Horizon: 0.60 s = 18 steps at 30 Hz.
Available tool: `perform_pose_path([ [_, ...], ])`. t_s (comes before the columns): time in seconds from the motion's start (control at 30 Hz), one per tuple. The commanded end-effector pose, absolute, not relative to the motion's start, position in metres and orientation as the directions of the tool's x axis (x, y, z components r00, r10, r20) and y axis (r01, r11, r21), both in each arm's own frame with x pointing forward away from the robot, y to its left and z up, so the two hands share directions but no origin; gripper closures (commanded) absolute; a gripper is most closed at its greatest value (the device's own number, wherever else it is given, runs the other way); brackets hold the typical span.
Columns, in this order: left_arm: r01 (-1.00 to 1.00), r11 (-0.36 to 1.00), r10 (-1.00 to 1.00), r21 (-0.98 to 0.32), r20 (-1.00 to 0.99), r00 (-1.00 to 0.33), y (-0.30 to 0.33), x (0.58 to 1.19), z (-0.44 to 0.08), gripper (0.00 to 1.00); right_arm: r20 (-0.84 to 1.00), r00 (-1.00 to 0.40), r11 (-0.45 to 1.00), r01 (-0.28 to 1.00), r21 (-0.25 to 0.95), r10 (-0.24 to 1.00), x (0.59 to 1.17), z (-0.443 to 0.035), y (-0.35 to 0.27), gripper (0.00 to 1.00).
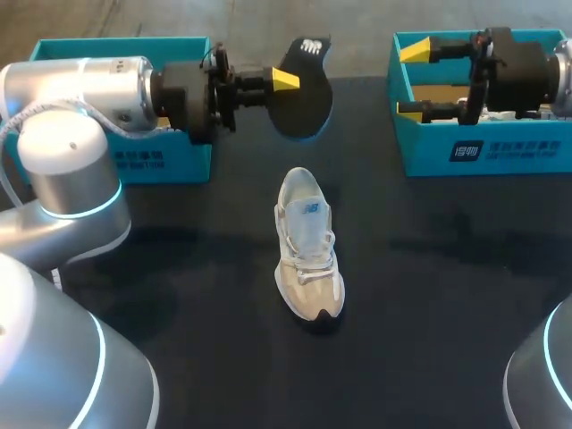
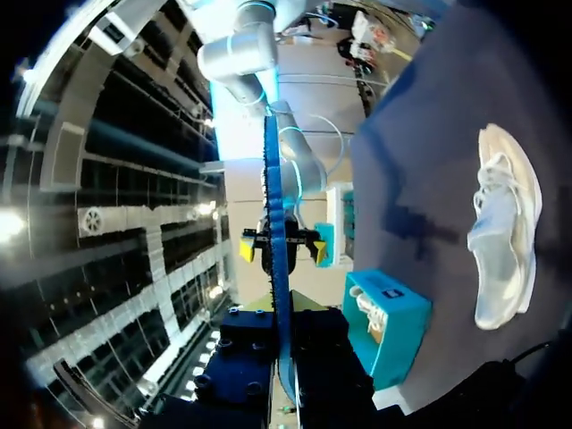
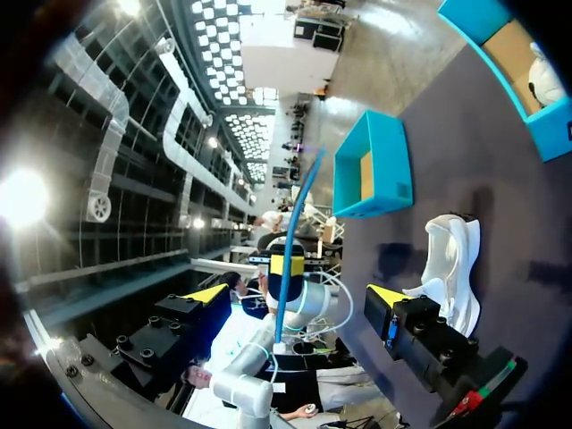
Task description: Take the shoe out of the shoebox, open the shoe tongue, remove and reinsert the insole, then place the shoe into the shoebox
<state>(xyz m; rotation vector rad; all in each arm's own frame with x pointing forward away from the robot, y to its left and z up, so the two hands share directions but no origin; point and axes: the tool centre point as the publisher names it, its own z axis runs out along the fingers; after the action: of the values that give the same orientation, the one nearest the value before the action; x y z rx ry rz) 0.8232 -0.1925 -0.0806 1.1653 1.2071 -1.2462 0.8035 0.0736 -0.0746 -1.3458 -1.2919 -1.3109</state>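
Insole (image 1: 302,103) pinched by left gripper (image 1: 286,80), far centre; one fingertip hidden behind it. Shoe (image 1: 307,250) lies nearer, well apart. Right gripper (image 1: 413,80) spread wide over right box (image 1: 483,147).

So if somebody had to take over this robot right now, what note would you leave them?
Left gripper: shut on the black insole, held above the table's far side.
Right gripper: open, empty, over the right shoebox.
Shoe: upright mid-table, toe toward the robot.
Done: shoe out of the box, insole out of the shoe.
Left: put the insole back in, then set the shoe into the shoebox.
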Motion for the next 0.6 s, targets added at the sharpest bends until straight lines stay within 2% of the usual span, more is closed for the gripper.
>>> perform_pose_path([
  [0.03,0.964,-0.042,0.019,-0.261,-0.965,-0.26,-0.189,0.818,-0.074,1.0,0.99,-0.076,-0.122,0.988,0.09,0.116,0.804,-0.075,0.075,0.0],
  [0.17,0.863,-0.061,0.055,-0.501,-0.865,-0.498,-0.188,0.812,-0.071,1.0,0.99,-0.076,-0.122,0.988,0.09,0.116,0.804,-0.075,0.075,0.0],
  [0.3,0.734,-0.016,0.105,-0.678,-0.732,-0.674,-0.187,0.807,-0.073,1.0,0.99,-0.076,-0.122,0.988,0.09,0.116,0.804,-0.075,0.075,0.0],
  [0.43,0.451,0.039,0.127,-0.892,-0.443,-0.888,-0.187,0.802,-0.078,1.0,0.99,-0.076,-0.122,0.988,0.09,0.116,0.804,-0.075,0.075,0.0],
  [0.6,0.151,0.001,0.123,-0.989,-0.149,-0.981,-0.187,0.804,-0.084,1.0,0.99,-0.076,-0.122,0.988,0.09,0.116,0.804,-0.075,0.075,0.0],
])
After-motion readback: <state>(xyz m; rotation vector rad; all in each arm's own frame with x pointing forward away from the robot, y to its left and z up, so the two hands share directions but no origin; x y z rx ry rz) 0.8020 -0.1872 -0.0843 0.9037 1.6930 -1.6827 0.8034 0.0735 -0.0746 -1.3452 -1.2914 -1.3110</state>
